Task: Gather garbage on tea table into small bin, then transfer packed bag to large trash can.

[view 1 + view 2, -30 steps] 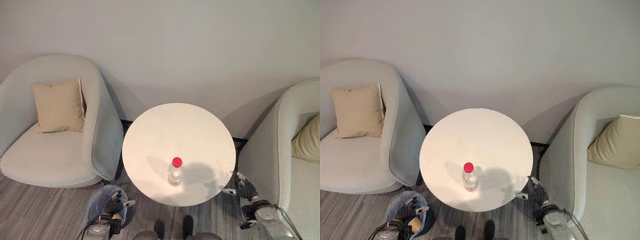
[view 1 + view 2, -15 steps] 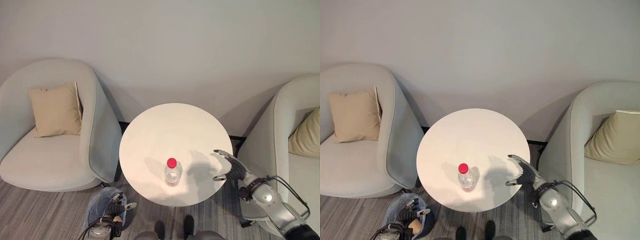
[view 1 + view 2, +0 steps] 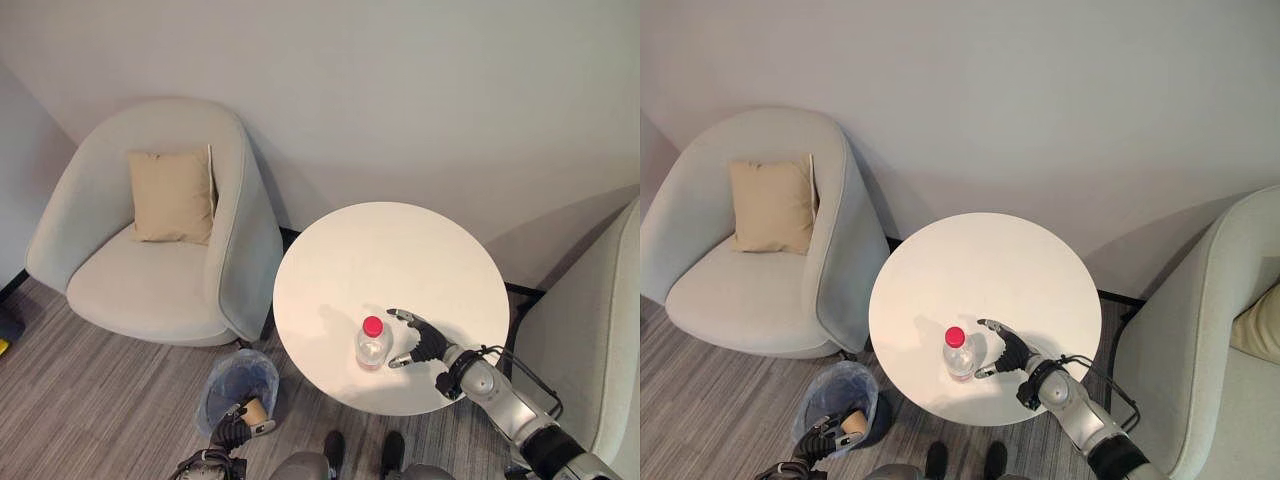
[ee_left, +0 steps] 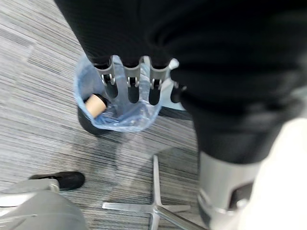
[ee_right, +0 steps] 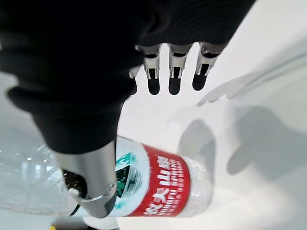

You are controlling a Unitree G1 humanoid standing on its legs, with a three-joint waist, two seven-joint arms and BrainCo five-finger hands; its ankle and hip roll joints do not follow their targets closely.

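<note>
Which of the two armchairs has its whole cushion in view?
The armchair on the robot's left, with its tan cushion upright against the backrest. The right armchair shows just a cushion corner at the frame's edge.

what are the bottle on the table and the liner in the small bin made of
Bottle: looks like clear thin plastic, see-through, with a glossy red label and red cap. Bin liner: probably thin bluish plastic film, translucent and crinkled. Round table: smooth white top, material unclear.

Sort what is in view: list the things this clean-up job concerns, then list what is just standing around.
Part of the job:
- plastic bottle with a red cap, upright on the round tea table
- small bin with a blue bag, on the floor beside the table
- right hand, open beside the bottle
- left hand, open above the bin

Just standing around:
- armchair with a tan cushion
- second armchair
</note>
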